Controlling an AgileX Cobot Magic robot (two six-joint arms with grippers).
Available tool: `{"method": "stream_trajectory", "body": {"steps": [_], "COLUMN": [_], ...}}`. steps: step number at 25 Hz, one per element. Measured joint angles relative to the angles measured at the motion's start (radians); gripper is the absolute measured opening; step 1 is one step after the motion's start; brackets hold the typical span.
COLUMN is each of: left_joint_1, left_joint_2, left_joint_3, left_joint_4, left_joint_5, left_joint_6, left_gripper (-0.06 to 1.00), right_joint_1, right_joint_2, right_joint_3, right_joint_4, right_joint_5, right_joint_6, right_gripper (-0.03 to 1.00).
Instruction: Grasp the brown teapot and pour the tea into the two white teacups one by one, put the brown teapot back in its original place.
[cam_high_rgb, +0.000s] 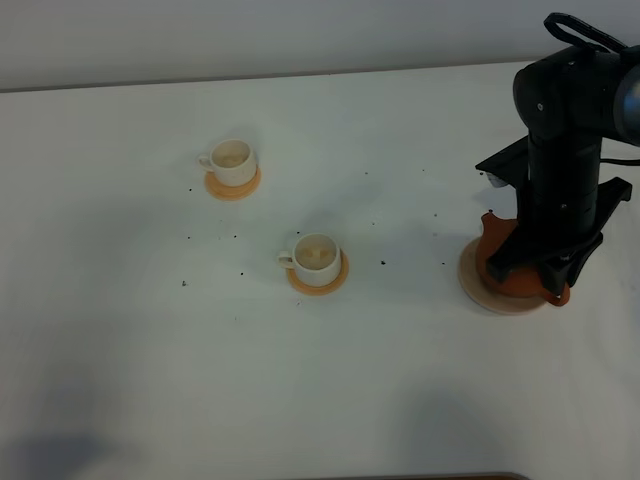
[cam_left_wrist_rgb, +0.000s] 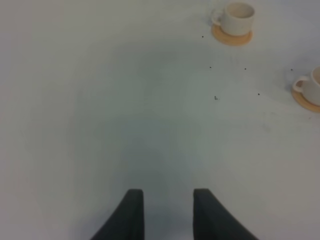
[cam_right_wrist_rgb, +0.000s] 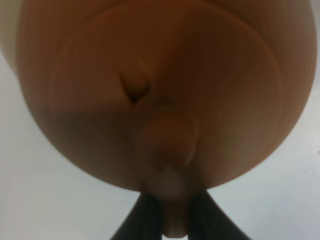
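Right fingers (cam_right_wrist_rgb: 142, 225): drawn together on a narrow strip of the brown teapot (cam_right_wrist_rgb: 165, 100), which I read as its loop handle. Nothing else sits between them. The pot's round body bulges directly ahead of the fingertips. A blurred lump just beyond them is probably the lid knob.

From the high view, the pot (cam_high_rgb: 495, 250) sits directly under these fingers on the pale beige coaster (cam_high_rgb: 478, 285). The arm hides most of it.

Handling, as a judgement: fired clay, so rigid, brittle and smooth-skinned. If filled it is heavy, with its weight forward of the handle, so it will want to swing in the grip. Take the handle deep between the fingers and lift level. The lid looks loose and may slide on a steep pour.

Nearer teacup (cam_high_rgb: 318, 256): well apart from the right fingers, upright on its orange coaster (cam_high_rgb: 340, 278).

Farther teacup (cam_high_rgb: 234, 160): beyond the first, upright on its own orange coaster (cam_high_rgb: 232, 187). Both are small, light and easily knocked.

Left fingers (cam_left_wrist_rgb: 131, 215): spread apart, holding nothing, over bare counter (cam_left_wrist_rgb: 125, 110), with both cups well ahead of them.
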Motion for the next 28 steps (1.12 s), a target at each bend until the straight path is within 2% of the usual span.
{"method": "stream_trajectory", "body": {"steps": [23,28], "left_joint_1": [0.000,0.000], "left_joint_2": [0.000,0.000], "left_joint_3": [0.000,0.000], "left_joint_4": [0.000,0.000], "left_joint_5": [0.000,0.000], "left_joint_6": [0.000,0.000], "left_gripper": [0.25,0.25], "right_joint_1": [0.000,0.012], "right_joint_2": [-0.046,-0.054], "right_joint_3": [-0.055,-0.110], "right_joint_4": [-0.003,-0.008], "right_joint_5": [0.003,-0.044], "right_joint_6": [0.000,-0.013], "right_gripper": [0.10,0.10]}}
